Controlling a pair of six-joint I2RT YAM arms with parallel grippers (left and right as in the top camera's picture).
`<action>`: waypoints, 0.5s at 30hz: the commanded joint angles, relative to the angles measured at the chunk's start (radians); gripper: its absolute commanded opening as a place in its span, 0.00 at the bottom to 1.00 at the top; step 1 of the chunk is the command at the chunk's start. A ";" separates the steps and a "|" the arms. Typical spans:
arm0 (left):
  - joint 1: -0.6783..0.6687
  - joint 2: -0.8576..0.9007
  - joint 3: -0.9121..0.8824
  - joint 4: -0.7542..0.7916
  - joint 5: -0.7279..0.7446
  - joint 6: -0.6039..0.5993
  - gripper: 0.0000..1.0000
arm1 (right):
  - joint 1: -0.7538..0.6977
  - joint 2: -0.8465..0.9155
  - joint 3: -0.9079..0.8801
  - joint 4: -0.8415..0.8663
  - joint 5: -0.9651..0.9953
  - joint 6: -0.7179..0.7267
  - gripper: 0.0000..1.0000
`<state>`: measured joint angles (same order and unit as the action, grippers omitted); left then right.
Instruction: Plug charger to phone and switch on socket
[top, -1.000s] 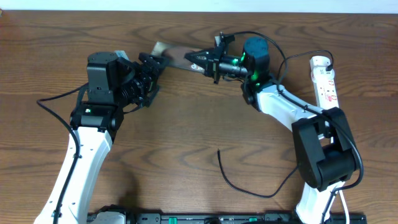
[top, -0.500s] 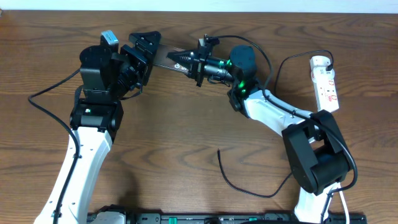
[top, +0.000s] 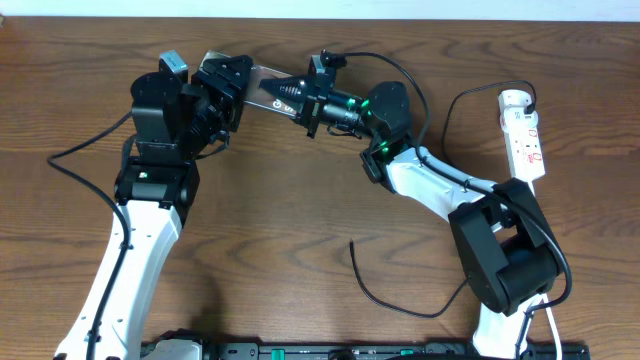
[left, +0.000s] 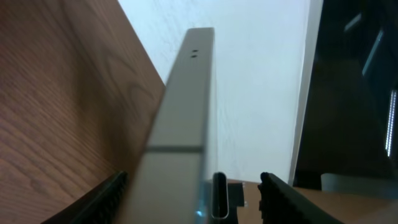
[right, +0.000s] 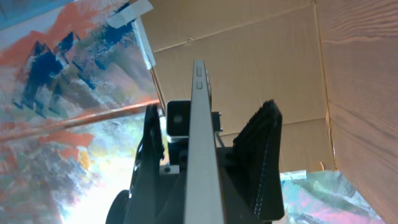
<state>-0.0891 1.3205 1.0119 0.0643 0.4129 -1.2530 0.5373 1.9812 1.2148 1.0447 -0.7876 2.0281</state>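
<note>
Phone hangs over the table's far edge, clamped in my right gripper. My left gripper straddles it, jaws apart. Charger lies loose, not connected, and I judge the socket untouched.

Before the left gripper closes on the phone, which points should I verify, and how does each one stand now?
1. Right gripper shut on the flat silver-grey phone: ok.
2. Left gripper straddles the phone: ok.
3. Left gripper clamped on it: not ok, a gap shows on one side.
4. Phone's charging port in sight, uncovered: ok.
5. Thin black charger cable lies free on the wooden table: ok.
6. Narrow white power strip switched on: cannot tell.
</note>
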 joint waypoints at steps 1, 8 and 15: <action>-0.001 0.016 0.024 0.006 -0.016 -0.069 0.63 | 0.016 -0.011 0.017 0.017 0.015 0.005 0.01; 0.008 0.019 0.024 0.006 -0.040 -0.069 0.64 | 0.013 -0.011 0.017 0.018 0.010 0.005 0.01; 0.065 0.019 0.024 0.021 0.055 -0.069 0.63 | 0.004 -0.011 0.017 0.016 0.010 -0.003 0.01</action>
<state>-0.0551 1.3289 1.0119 0.0681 0.4038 -1.3132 0.5407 1.9816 1.2148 1.0451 -0.7750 2.0277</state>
